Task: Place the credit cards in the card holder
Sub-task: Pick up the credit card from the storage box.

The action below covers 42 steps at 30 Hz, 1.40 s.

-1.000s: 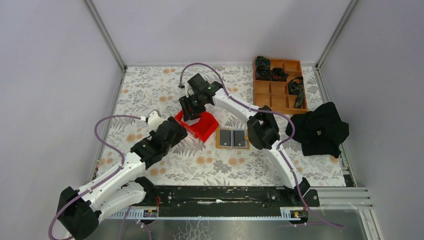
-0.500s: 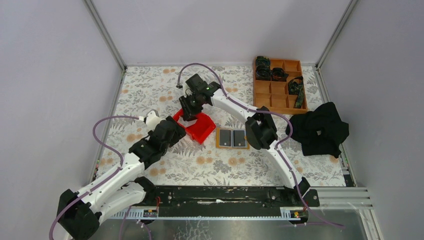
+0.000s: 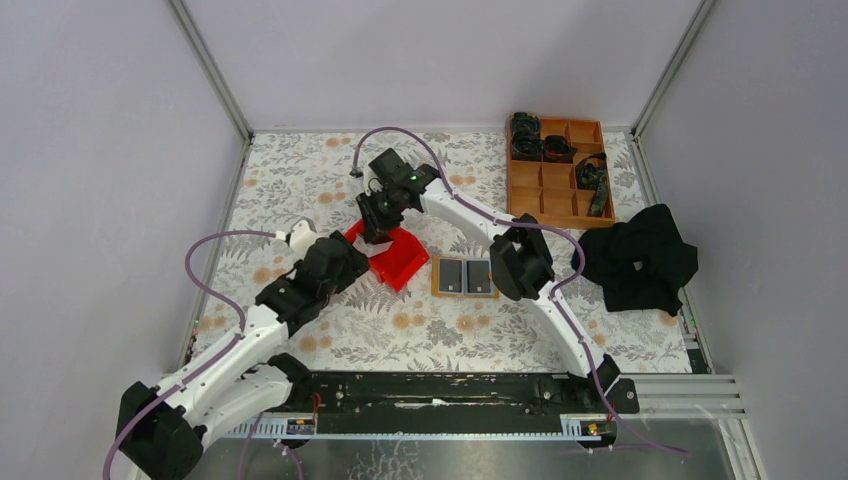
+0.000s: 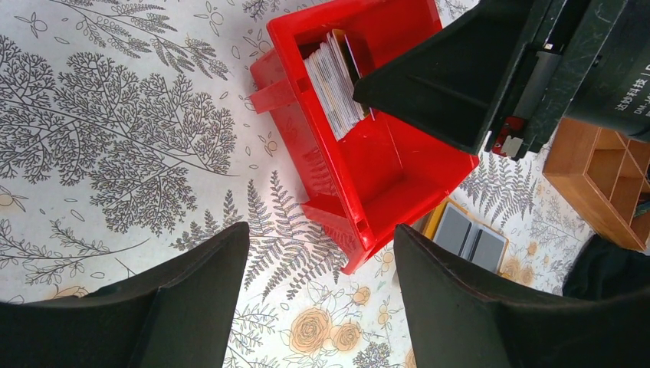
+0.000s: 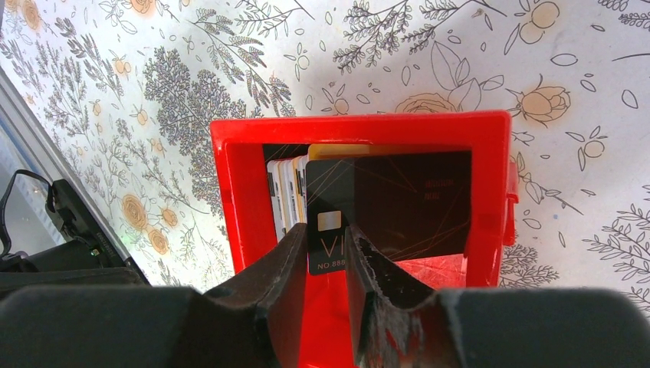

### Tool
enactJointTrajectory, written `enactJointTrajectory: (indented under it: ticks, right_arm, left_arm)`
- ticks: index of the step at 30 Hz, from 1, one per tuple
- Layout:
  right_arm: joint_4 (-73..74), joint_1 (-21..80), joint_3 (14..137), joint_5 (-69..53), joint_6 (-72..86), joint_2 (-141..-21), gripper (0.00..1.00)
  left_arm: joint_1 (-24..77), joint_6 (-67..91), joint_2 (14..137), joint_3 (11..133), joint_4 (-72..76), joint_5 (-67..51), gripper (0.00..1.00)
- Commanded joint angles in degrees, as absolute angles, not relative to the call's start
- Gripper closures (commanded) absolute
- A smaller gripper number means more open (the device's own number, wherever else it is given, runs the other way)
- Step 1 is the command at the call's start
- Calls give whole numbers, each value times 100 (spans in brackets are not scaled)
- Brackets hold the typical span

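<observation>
Right gripper dips into the red plastic bin, fingers narrowed on a glossy black credit card, still parted in front of it, beside the upright stack of pale cards. Left gripper hangs wide and empty beside the bin. The flat tan card holder lies open just right of the bin, waiting.

Right claw over the red bin

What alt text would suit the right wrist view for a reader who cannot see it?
A black card stands in a red bin, its lower corner showing between the narrowly parted jaws. Pale cards stand upright to its left. The bin sits on a floral tablecloth.
</observation>
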State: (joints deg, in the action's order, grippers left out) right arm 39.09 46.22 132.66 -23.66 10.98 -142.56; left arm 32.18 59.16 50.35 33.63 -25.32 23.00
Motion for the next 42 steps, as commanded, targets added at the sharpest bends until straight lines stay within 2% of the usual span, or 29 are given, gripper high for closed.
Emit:
enactJointTrajectory:
  ticks: [1, 34, 42]
  right_arm:
    - [4048, 4719, 13526, -2418, 1113, -14156, 70]
    - [4010, 4378, 13078, -1683, 878, -13595, 73]
    - [4127, 4363, 13072, -1154, 640, -13587, 73]
  left_arm:
    - [3142, 5770, 5035, 3298, -2295, 2168, 23]
    - [3121, 6038, 5104, 3278, -2217, 2153, 23]
    - [3120, 6056, 5176, 3278, -2150, 2171, 23]
